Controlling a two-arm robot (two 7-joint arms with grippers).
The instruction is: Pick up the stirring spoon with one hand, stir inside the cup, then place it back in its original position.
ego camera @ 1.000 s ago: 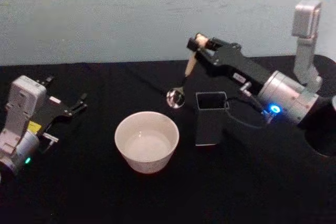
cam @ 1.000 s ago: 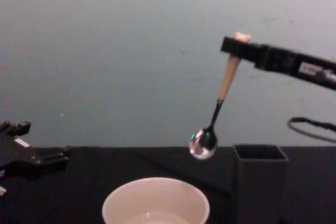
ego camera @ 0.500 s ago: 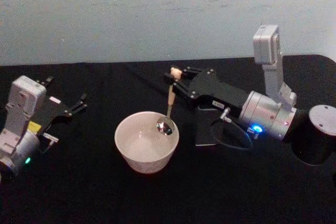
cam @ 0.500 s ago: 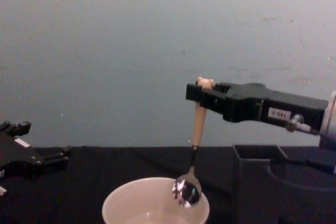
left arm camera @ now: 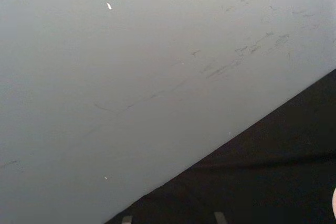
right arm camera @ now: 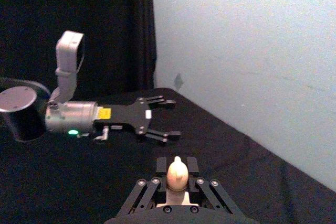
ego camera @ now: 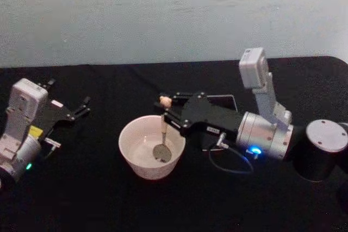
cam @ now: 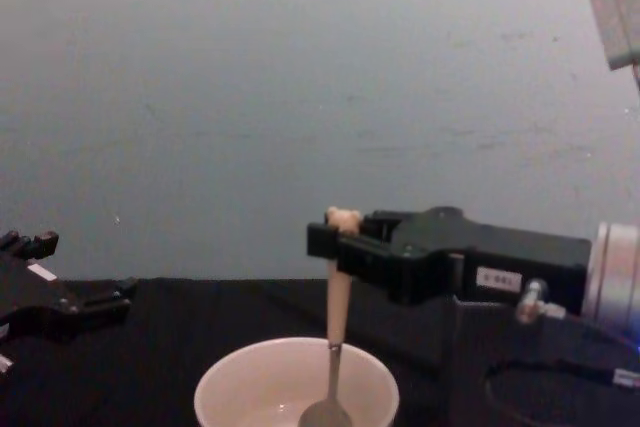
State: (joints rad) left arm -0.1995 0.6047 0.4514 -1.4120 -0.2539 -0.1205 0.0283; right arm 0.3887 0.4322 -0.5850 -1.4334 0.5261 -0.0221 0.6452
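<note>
The cream-white cup [ego camera: 128,136] stands at the table's middle and shows low in the chest view [cam: 232,375]. My right gripper [ego camera: 167,112] hovers over the cup's right rim, shut on the stirring spoon [ego camera: 163,129] just below its bear head. The spoon hangs upright, its beige handle [cam: 338,299] going down into the cup and its round bowl low inside, near the bottom. The bear head [right arm camera: 177,173] pokes up between the right gripper [right arm camera: 177,181] fingers. My left gripper [ego camera: 82,107] rests open at the far left, well away from the cup.
The dark grey square holder box [ego camera: 221,97] stands right of the cup, mostly hidden behind the right arm. A loose cable [ego camera: 228,165] loops under that arm. Black cloth covers the table, with a pale wall behind.
The right gripper moved left and toward me, then down, carrying the spoon from above the holder box over the cup and lowering its bowl inside. The left arm stayed still.
</note>
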